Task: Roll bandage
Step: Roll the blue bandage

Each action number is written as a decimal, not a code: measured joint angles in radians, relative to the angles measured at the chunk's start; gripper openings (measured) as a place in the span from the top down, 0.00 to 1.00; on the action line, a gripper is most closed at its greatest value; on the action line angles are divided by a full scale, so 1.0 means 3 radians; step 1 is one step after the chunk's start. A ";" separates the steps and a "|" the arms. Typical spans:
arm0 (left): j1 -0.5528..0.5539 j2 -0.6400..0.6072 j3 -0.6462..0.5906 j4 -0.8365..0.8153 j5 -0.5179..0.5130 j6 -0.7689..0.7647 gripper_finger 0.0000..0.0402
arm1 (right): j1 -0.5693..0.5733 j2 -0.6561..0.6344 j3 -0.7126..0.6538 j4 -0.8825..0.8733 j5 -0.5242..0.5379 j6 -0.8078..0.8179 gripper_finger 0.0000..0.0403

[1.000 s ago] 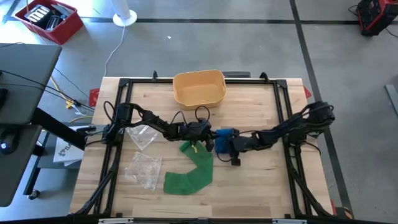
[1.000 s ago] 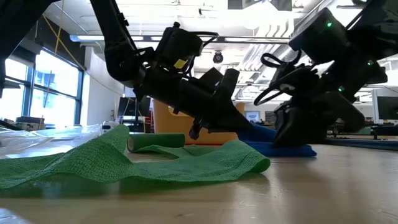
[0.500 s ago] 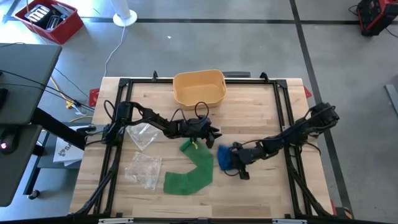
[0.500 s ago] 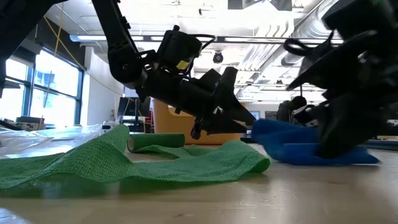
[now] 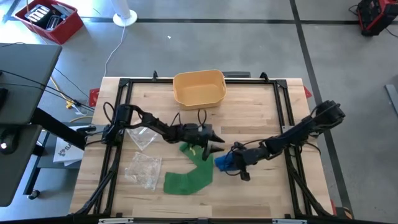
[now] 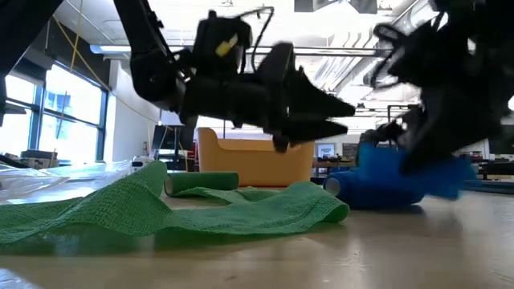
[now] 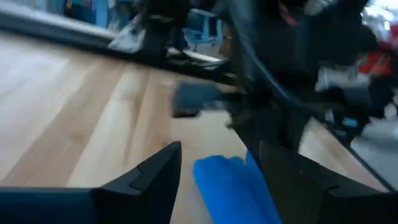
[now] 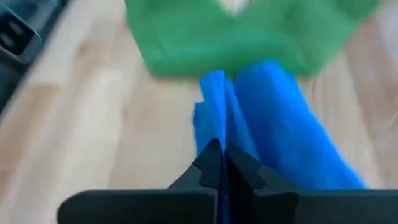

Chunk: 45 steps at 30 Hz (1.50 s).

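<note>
Two bandages on the wooden table (image 5: 261,106): green bandage (image 5: 191,173) half unrolled into a crinkled, gauzy strip with a small rolled end, blue bandage (image 5: 224,163) bunched just beside it. Mid-roll on the blue one, by the look of it. Right pincer (image 5: 232,163) pressed together, pinching a fold of soft blue cloth. Left pincer (image 5: 214,142) spread wide, hovering above the green strip. Next, probably: steady tension, then winding the loose tail.

Bright even overhead light, window glare in low view, wrist views motion-blurred
</note>
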 joint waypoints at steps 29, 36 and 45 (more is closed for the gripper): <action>-0.0229 -0.0652 0.0019 -0.0653 -0.1089 0.0637 0.51 | -0.0062 -0.1911 0.0008 -0.0537 0.1098 -0.0997 1.00; -0.0164 -0.0986 0.0020 -0.1238 -0.1327 0.0661 0.51 | -0.0367 -0.1810 0.0008 -0.0928 0.0427 -0.1138 1.00; -0.0203 -0.0747 0.0020 -0.1148 -0.0945 0.0393 0.51 | -0.0291 -0.0965 0.0008 -0.1041 -0.0095 -0.0864 1.00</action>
